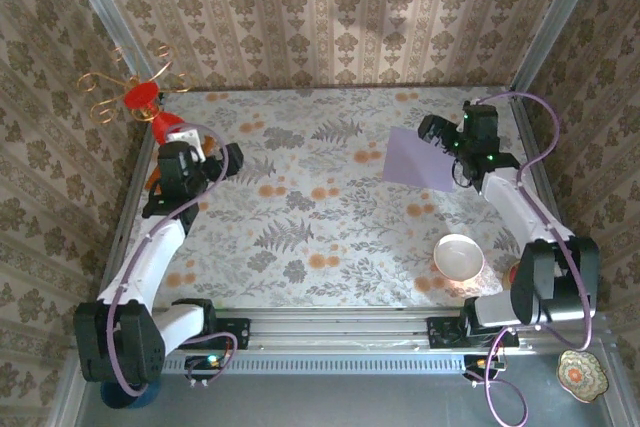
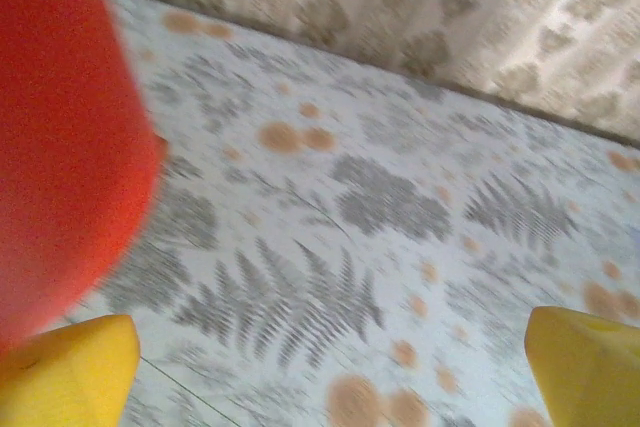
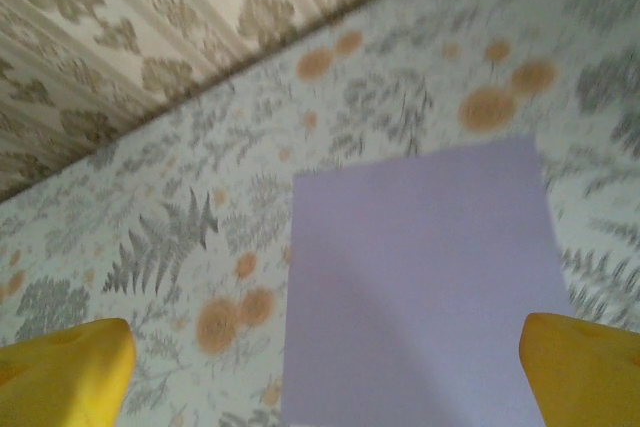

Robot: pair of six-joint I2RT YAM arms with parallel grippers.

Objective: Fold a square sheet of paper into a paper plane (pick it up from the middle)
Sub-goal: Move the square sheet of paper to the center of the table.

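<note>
Standing at the far-left corner of the floral table (image 1: 320, 237), a red cone-shaped vase (image 1: 152, 115) carries curls of gold wire (image 1: 108, 82). Just beside it the left gripper (image 1: 232, 160) hangs over bare tabletop; its wrist camera shows the left gripper (image 2: 325, 377) with yellow fingertips (image 2: 65, 372) spread wide apart, nothing between them, and the vase (image 2: 60, 147) a red blur at the left. Toward the far right, the square sheet of paper (image 1: 418, 162) lies flat and unfolded on the table, pale lilac. The right gripper (image 1: 432, 134) is poised above its far-right part, jaws wide and empty. From the right wrist, the sheet (image 3: 420, 277) spreads between the yellow fingertips (image 3: 585, 367) of the right gripper (image 3: 325, 372). A white bowl (image 1: 459, 255) sits nearer the arm bases, well apart from the paper, and a small patterned dish (image 1: 580, 372) rests beyond the table's near-right corner.
</note>
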